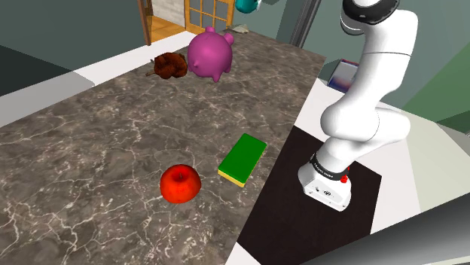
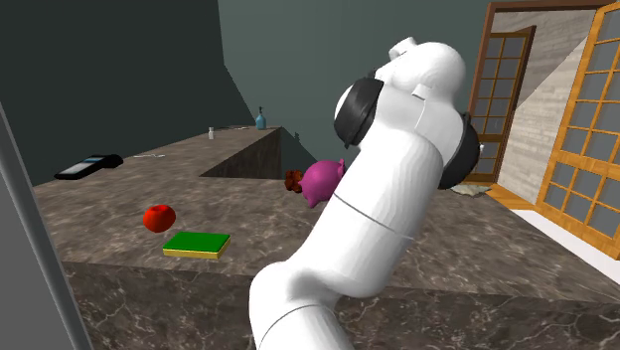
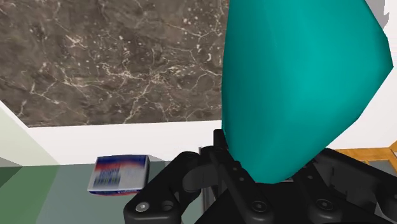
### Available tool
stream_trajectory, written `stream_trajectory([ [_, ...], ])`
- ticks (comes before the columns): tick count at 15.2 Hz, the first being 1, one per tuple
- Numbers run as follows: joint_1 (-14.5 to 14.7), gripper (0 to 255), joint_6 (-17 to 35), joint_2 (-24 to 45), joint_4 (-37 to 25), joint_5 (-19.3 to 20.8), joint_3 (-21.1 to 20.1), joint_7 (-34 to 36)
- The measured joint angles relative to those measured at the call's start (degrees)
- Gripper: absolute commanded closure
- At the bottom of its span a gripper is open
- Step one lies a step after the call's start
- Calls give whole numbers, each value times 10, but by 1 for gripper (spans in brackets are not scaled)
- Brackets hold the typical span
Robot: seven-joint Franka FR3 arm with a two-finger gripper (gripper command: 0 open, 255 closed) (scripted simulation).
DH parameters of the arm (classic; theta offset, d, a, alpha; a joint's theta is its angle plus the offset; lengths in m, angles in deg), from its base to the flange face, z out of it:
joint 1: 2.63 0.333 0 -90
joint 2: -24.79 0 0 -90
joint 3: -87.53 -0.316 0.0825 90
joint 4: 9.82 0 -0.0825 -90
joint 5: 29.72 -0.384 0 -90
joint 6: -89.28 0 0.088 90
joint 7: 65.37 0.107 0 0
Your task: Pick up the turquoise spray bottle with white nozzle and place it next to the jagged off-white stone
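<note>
The turquoise spray bottle (image 3: 292,83) looms just ahead of the wrist camera, its narrow end set into the black gripper (image 3: 254,191), which is shut on it. None of its white nozzle (image 3: 383,9) shows at the far end. In the shoulder view the bottle (image 1: 245,4) hangs high above the far edge of the marble counter (image 1: 90,150), beside the gripper (image 1: 261,3). A small jagged off-white stone (image 1: 240,28) lies on the counter just past the pink pig; in the second exterior view the stone (image 2: 479,187) peeks out behind the arm.
A pink pig figure (image 1: 209,53) and a brown lump (image 1: 170,67) sit at the counter's far end. A red apple (image 1: 180,184) and a green block with a yellow underside (image 1: 242,159) lie nearer the stand. A blue-and-white box (image 3: 118,173) rests off the counter's edge.
</note>
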State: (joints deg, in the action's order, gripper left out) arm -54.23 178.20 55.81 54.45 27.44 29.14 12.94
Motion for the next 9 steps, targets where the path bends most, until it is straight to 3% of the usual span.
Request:
stream_trajectory([
  [4,37,255,-8,61,-103,35,32,-56],
  [6,82,255,-23,108,-194,60,55,-95],
  [9,65,255,-7,108,-175,58,54,-91],
])
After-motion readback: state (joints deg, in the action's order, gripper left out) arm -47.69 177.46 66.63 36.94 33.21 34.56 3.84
